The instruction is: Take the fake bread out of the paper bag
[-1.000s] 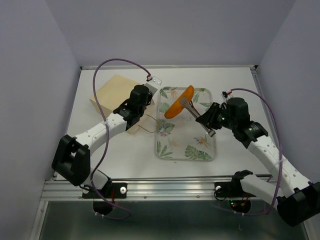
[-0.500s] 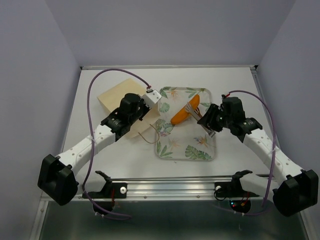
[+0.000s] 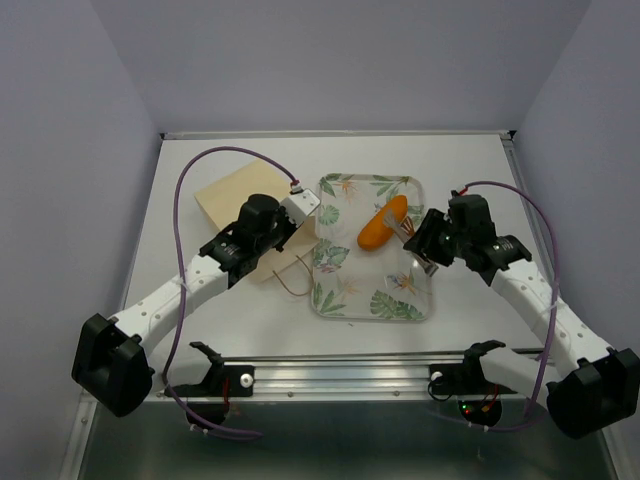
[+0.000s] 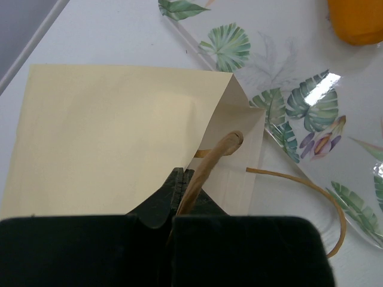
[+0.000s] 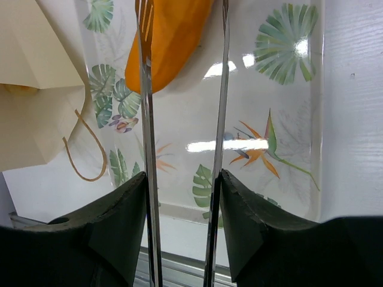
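Glossy orange loaf (image 3: pixel 382 223) now down on tray (image 3: pixel 372 305), right gripper (image 5: pixel 182 179) spread; left gripper (image 4: pixel 179 179) tight on bag handle (image 4: pixel 209 161).

A robotics lab is shown, set up as a closed test cell. A white table (image 3: pixel 230 300) is shut in on three sides by plain pale walls (image 3: pixel 340 60), so that a bare booth is formed. Two white-and-black arms, the left (image 3: pixel 190 285) and the right (image 3: pixel 530 295), are bolted to an aluminium rail (image 3: pixel 340 372) at the near edge. Purple cables (image 3: pixel 179 215) are looped loosely over the arms. Small red and green lamps (image 3: pixel 465 408) are seen lit at the right base. The things laid out are staged props: a leaf-printed tray (image 3: pixel 372 310), a paper bag (image 3: pixel 225 195) and a glossy toy loaf (image 3: pixel 383 222).
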Controlling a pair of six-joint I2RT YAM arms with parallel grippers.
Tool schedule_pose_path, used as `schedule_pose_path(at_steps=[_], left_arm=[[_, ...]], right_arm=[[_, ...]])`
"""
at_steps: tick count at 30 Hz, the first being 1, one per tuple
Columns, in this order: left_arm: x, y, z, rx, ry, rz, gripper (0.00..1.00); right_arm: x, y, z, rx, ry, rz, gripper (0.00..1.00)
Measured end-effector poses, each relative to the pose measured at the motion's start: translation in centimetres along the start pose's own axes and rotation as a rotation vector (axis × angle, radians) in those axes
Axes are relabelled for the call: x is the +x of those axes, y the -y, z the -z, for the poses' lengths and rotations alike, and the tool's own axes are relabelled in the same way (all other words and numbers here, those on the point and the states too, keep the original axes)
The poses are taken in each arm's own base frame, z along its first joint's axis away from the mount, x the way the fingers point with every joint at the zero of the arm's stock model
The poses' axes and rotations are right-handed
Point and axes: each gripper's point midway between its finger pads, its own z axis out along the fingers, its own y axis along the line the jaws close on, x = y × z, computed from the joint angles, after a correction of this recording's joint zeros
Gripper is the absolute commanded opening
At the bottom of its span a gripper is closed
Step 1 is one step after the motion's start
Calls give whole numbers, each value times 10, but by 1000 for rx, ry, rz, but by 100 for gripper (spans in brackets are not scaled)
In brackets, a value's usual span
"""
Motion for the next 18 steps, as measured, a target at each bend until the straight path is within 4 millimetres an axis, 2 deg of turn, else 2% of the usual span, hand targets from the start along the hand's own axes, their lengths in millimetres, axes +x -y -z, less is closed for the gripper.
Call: schedule_pose_path(at_steps=[4,11,18], left_arm=[[-1,1,1,-6,17,22,0],[0,2,0,-13,28,54,0],[-3,-2,1,-37,37,75,0]], right_arm=[[2,-9,9,-49,-12,37,49],[15,-47,41,-290,-65,153,45],[20,-51,44,-327,-88,180,44]])
